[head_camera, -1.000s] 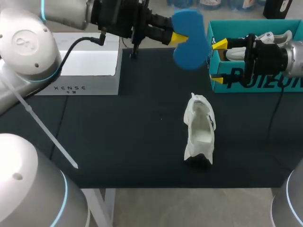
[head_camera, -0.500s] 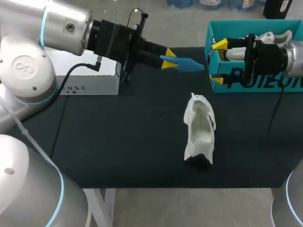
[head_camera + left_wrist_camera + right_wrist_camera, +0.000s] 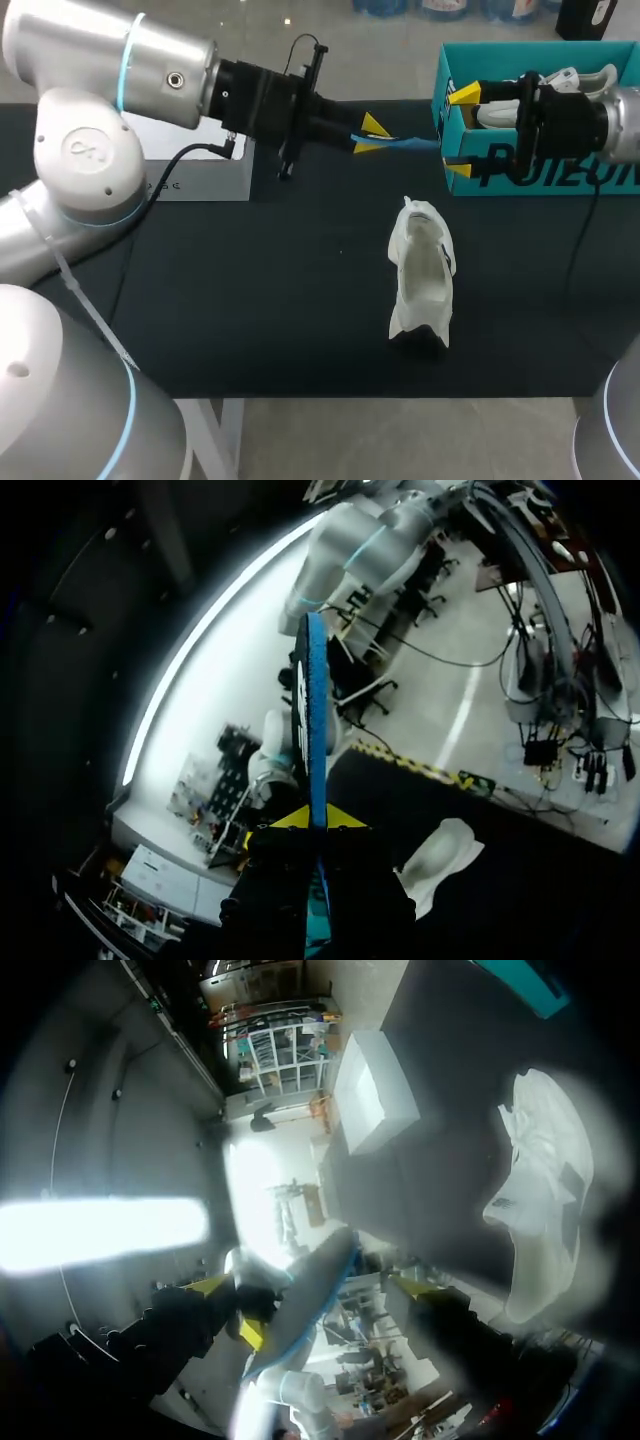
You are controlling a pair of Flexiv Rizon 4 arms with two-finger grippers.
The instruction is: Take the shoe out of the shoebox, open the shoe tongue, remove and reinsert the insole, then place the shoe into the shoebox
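On the desk (image 3: 240, 300), near its middle, rests the white shoe (image 3: 422, 275), just in front of the teal shoebox (image 3: 545, 172) and apart from it. Above the desk, the left end effector (image 3: 371, 136) is clenched on the blue insole (image 3: 410, 141). It holds the insole edge-on, pointing toward the right end effector (image 3: 460, 130). That one hangs released at the shoebox's left end, its fingers spread wide. The insole's free end comes close to those fingers. The right wrist view puts it roughly between them, but no contact shows.

By my reading the task is past halfway. The shoe is out of the shoebox, its mouth looks opened up, and the insole has been removed. What remains is to slide the insole back into the shoe and then set the shoe in the shoebox.

Several things are hard to make out. The insole shows only as a thin strip, so I cannot tell which face is up. The shoebox runs off the head view's edge, and the right arm covers part of its inside. The tongue is too small to pick out.
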